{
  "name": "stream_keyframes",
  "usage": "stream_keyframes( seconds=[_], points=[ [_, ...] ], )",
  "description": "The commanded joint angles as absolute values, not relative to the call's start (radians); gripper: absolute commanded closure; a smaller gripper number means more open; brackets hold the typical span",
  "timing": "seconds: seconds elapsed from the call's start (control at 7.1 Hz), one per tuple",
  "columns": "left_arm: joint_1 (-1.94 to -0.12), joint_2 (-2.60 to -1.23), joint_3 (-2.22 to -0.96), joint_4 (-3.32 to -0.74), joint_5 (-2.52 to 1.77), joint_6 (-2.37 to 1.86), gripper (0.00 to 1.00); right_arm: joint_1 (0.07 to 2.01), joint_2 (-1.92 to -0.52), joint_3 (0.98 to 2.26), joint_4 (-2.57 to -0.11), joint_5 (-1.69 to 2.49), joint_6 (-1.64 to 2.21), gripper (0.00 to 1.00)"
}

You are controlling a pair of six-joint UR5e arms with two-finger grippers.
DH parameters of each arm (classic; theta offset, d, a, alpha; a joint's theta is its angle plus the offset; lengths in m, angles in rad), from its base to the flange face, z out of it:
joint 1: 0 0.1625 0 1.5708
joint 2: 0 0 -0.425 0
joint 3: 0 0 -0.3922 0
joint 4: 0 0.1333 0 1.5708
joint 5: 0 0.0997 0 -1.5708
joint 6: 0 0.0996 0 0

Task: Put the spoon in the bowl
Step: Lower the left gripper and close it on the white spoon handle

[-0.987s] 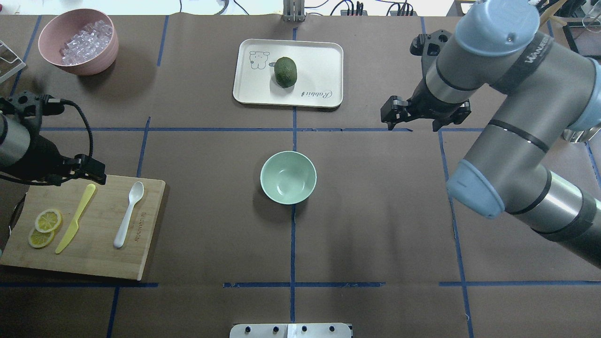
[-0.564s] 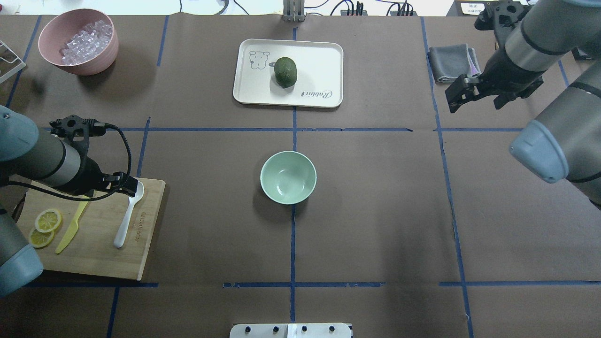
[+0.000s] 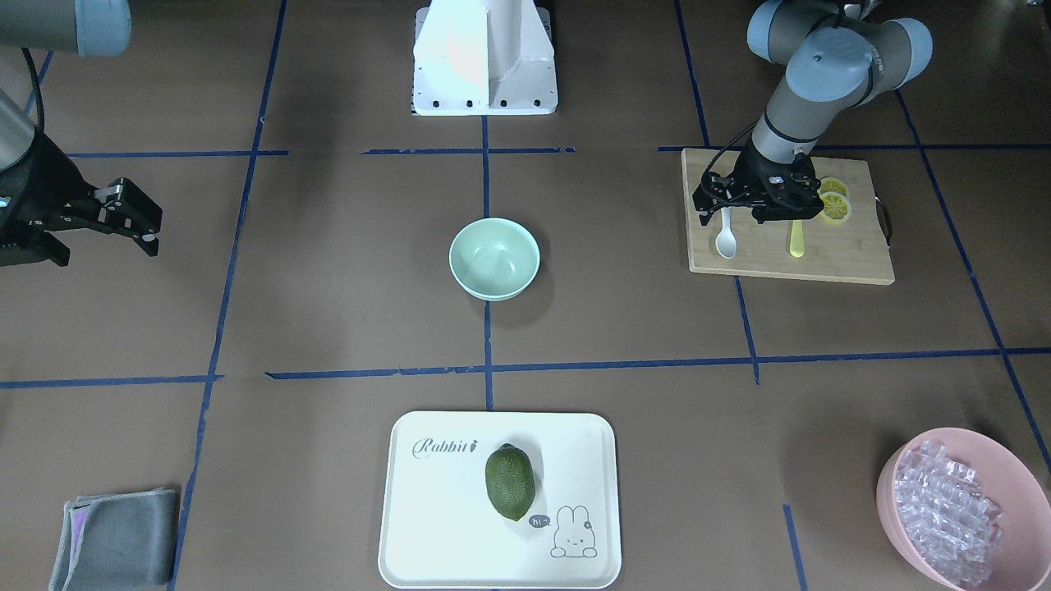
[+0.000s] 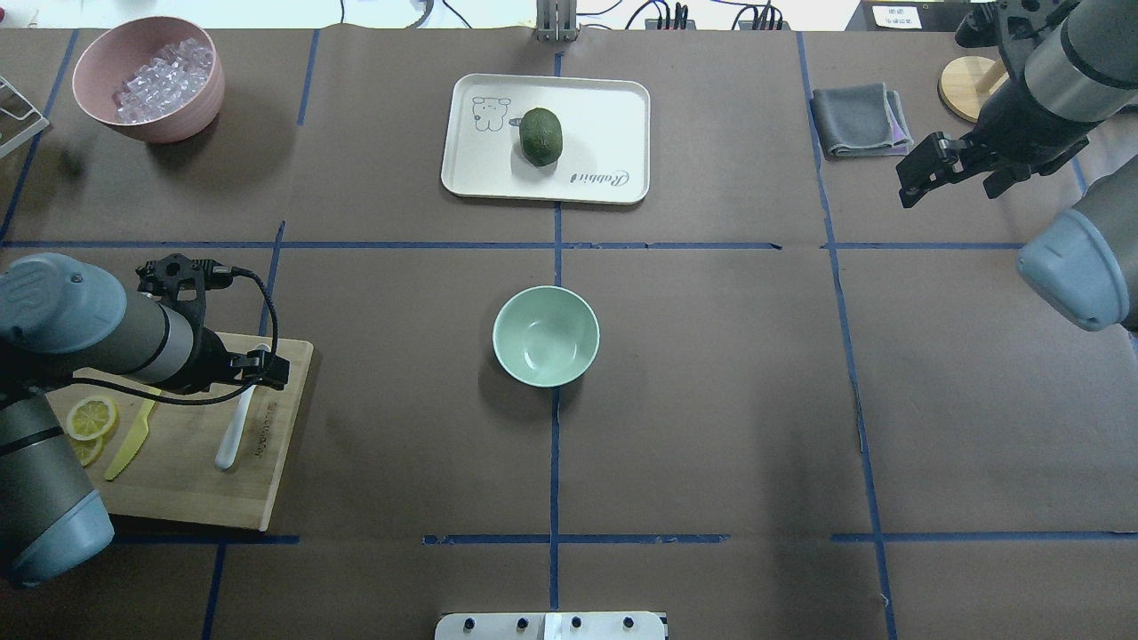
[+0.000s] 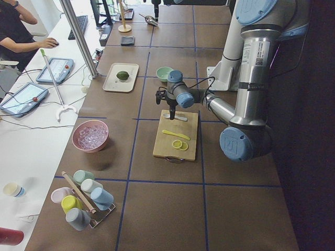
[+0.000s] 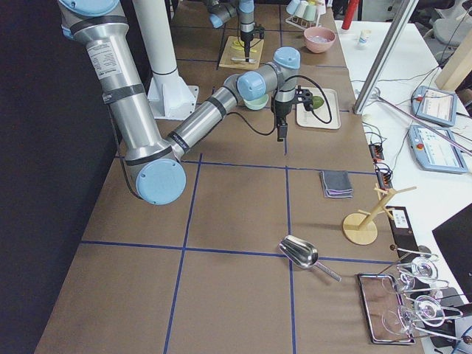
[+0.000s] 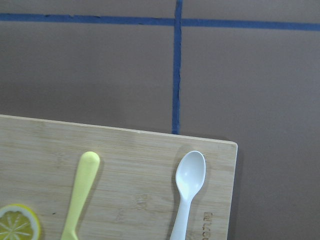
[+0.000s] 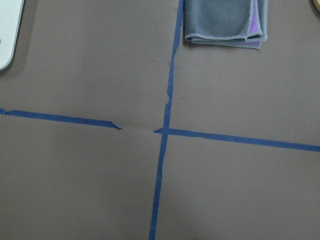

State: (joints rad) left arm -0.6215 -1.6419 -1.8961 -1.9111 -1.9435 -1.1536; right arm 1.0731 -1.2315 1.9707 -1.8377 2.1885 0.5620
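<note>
The white plastic spoon point(image 4: 233, 433) lies on the bamboo cutting board point(image 4: 187, 498) at the left, scoop pointing away from me; it also shows in the front view point(image 3: 726, 240) and the left wrist view point(image 7: 189, 181). My left gripper point(image 4: 269, 372) hovers open and empty just above the spoon's scoop end, fingers apart in the front view point(image 3: 733, 215). The pale mint-green bowl point(image 4: 545, 336) stands empty at the table's middle, well right of the spoon. My right gripper point(image 4: 922, 171) is open and empty at the far right, near the grey cloth.
A yellow knife point(image 4: 131, 442) and lemon slices point(image 4: 89, 418) share the board. A white tray point(image 4: 605, 116) with a green fruit point(image 4: 540, 136) stands at the back middle. A pink bowl point(image 4: 178, 129) of clear pieces is back left, and a folded grey cloth point(image 4: 858, 120) back right.
My left arm has swung right across the board, and its gripper now covers the spoon's scoop end. My right arm has drawn back from mid-table to the back right corner.
</note>
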Motion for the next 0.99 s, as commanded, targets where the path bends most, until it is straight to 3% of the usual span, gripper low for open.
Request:
stream_keyframes(
  seconds=[0.0, 0.85],
  points=[
    [-0.615, -1.635, -1.888, -1.911, -1.941, -1.158, 0.0, 1.074, -1.232, 1.971, -1.838, 2.186, 0.566, 0.0],
    [-0.609, -1.638, -1.878, -1.914, -1.947, -1.158, 0.15, 1.074, -1.236, 1.968, -1.839, 2.183, 0.568, 0.0]
  ],
)
